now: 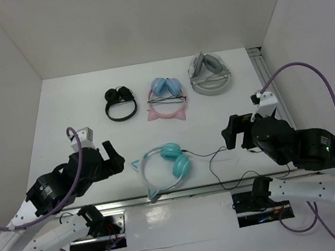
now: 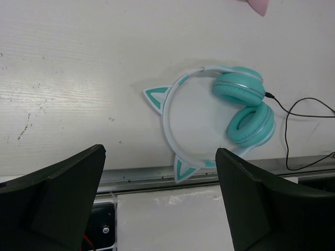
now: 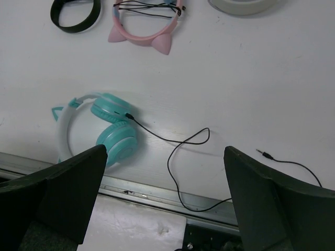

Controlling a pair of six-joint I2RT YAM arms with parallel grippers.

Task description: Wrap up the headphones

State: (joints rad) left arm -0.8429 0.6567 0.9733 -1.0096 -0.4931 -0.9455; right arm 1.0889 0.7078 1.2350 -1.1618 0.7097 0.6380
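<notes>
The headphones (image 1: 164,167) are laid flat on the table (image 1: 75,95) just beside its near edge, between the two arms, with both teal cups folded inside the pale band and the cat ears pointed left and near. Their thin black cable (image 3: 183,142) is trailed rightward in loose loops, partly over the near rail (image 2: 146,178); its plug (image 3: 260,151) is left free on the table. Farther back, well apart, a black pair (image 1: 120,104), a pink-banded pair (image 1: 166,100) and a grey pair (image 1: 210,75) are set in a row. The left fingers (image 2: 57,198) are held above the table left of the headphones, the right fingers (image 3: 272,198) above the cable; both sets are spread wide and nothing is gripped.
</notes>
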